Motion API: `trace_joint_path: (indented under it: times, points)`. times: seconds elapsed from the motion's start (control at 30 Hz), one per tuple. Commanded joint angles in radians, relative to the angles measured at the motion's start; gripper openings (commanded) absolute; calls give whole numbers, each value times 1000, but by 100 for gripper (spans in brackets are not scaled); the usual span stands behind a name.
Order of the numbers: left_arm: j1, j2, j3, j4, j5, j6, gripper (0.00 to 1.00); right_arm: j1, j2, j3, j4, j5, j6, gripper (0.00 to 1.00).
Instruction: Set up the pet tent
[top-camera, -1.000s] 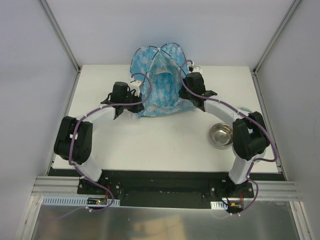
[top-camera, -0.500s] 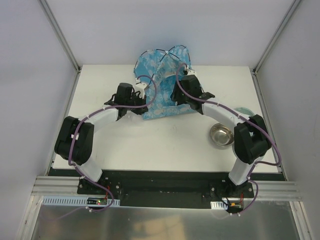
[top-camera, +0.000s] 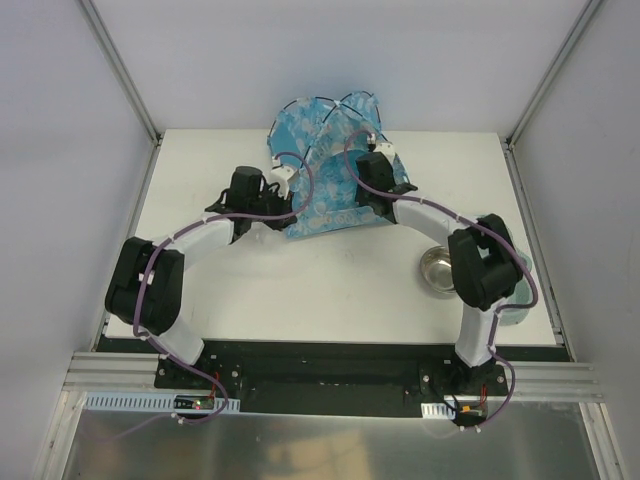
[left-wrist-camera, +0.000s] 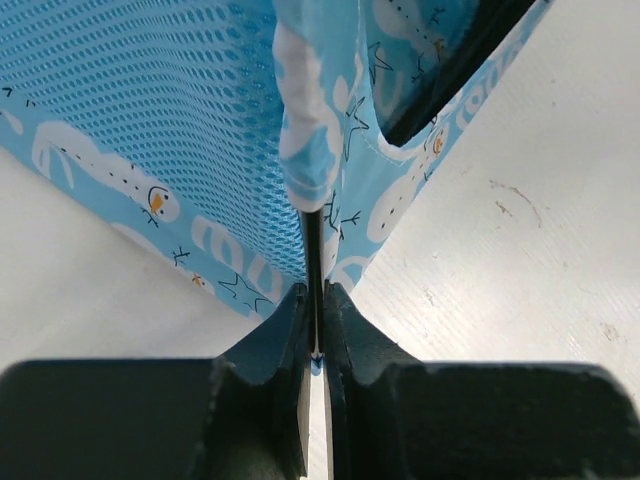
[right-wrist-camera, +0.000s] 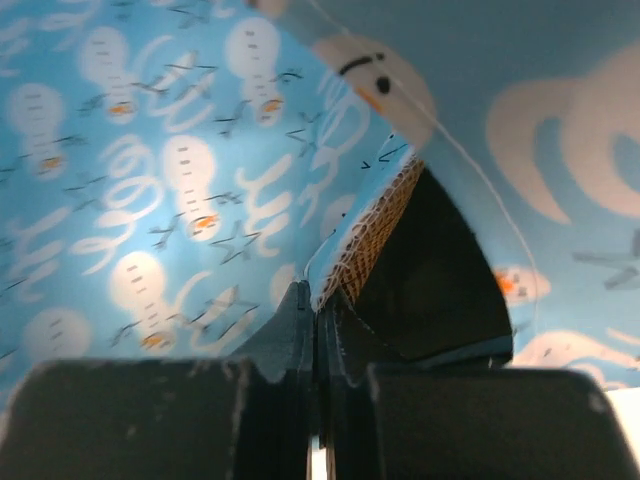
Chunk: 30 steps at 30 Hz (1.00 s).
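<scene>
The left gripper (left-wrist-camera: 313, 300) stays pinched shut on a black pole end at a lower corner of the small blue fabric pet tent (top-camera: 325, 170) with pale snowman print, at the middle of the white tabletop's (top-camera: 300, 290) far edge. The tent stands slightly further right than a second ago, and setup looks unfinished. The right gripper (right-wrist-camera: 315, 300) nips the doorway hem, and its elbow now overhangs the round steel bowl (top-camera: 435, 268). No writing is readable.
</scene>
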Motion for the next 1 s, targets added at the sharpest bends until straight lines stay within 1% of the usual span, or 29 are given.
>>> trace_joint_path:
  times: [0.0, 0.07, 0.1, 0.17, 0.2, 0.3, 0.37, 0.5, 0.63, 0.73, 0.8, 0.97]
  points:
    - [-6, -91, -36, 55, 109, 64, 0, -21, 92, 84, 49, 207, -80, 0]
    - [-6, -97, -39, 55, 112, 60, 0, -20, 103, 89, 49, 252, -80, 0]
    - [-6, -97, -41, 55, 108, 52, 0, -18, 99, 88, 49, 269, -76, 4]
    - [-6, -93, -36, 53, 82, 29, 0, -16, 73, 74, 48, 249, -58, 17]
    - [-6, -90, -31, 55, 57, 14, 0, -13, 50, 59, 48, 237, -53, 26]
    - [-7, -75, -21, 56, -4, -14, 0, -7, -39, -1, 45, 187, -15, 46]
    - [-6, -64, -15, 55, -39, -16, 0, -4, -108, -29, 25, 162, 4, 57]
    - [-7, -54, 1, 58, -75, -17, 0, -3, -209, -81, -13, 120, 16, 72]
    - [-7, -59, 7, 59, -57, -8, 0, -3, -295, -126, -18, 90, 24, 74]
    - [-7, -62, 4, 61, -34, -6, 0, -3, -319, -138, -20, 74, 15, 71]
    - [-9, -67, 1, 62, -14, -8, 0, -4, -309, -138, -21, 76, 10, 64]
    - [-7, -71, -10, 62, -10, -11, 0, -4, -262, -121, -56, 134, 53, 42]
